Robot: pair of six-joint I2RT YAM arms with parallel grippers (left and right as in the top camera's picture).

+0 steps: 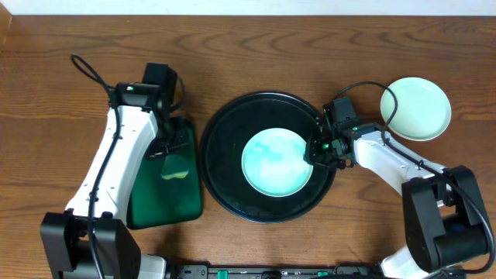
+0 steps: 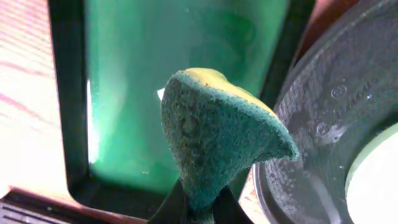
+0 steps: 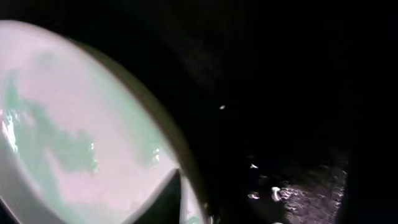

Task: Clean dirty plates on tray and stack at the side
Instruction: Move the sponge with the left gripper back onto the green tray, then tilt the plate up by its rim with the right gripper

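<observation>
Teal smears mark the plate [image 1: 277, 163] lying at the middle of the black tray [image 1: 225, 139], so we should seat the right pincer [image 1: 316, 151], at its rim with grip unclear to us, firmly before bringing over the left pincer [image 2: 199, 208], clamped on the sponge [image 2: 211, 137], to scrub.

I see a matt, brown wood-grain bench [image 1: 248, 54]. The black tray [image 1: 221, 167] is glossy plastic, finely speckled close up. The smeared plate [image 1: 277, 163] and the clean plate [image 1: 416, 108] look smooth and shiny. The sponge [image 2: 211, 143] has a rough green scouring face over yellow foam; the green tray [image 2: 155, 81] is glossy
</observation>
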